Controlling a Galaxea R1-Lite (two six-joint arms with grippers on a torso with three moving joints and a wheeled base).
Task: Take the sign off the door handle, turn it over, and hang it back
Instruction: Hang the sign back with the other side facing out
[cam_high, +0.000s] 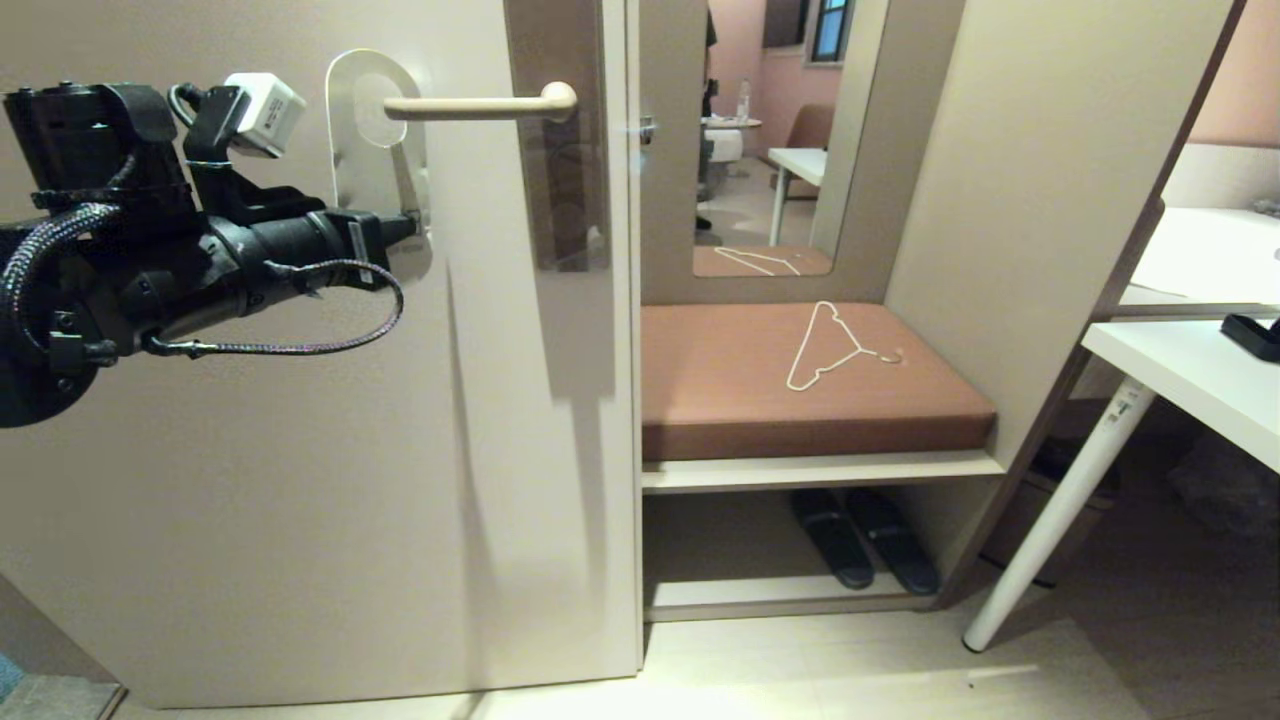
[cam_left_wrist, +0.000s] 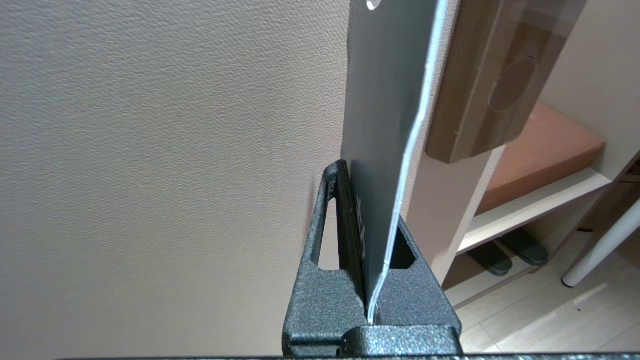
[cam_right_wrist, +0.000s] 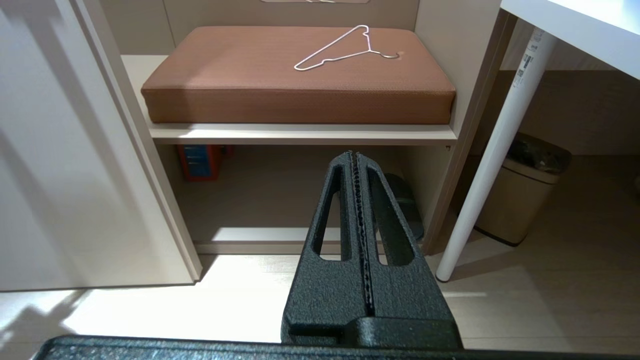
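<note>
Pale card of the sign (cam_high: 375, 150) sits pinched in the left gripper (cam_high: 412, 228), its hole above looping the door handle (cam_high: 480, 105); next, slide it farther onto the lever and let go.

We reach our left arm across level toward the door, wrist cable looping beneath, and our left gripper (cam_high: 412, 228) is pinched tight on the lower end of the sign (cam_high: 375, 150). Our right gripper (cam_right_wrist: 361, 165) hangs low with its fingers pressed fully together, holding nothing.
</note>
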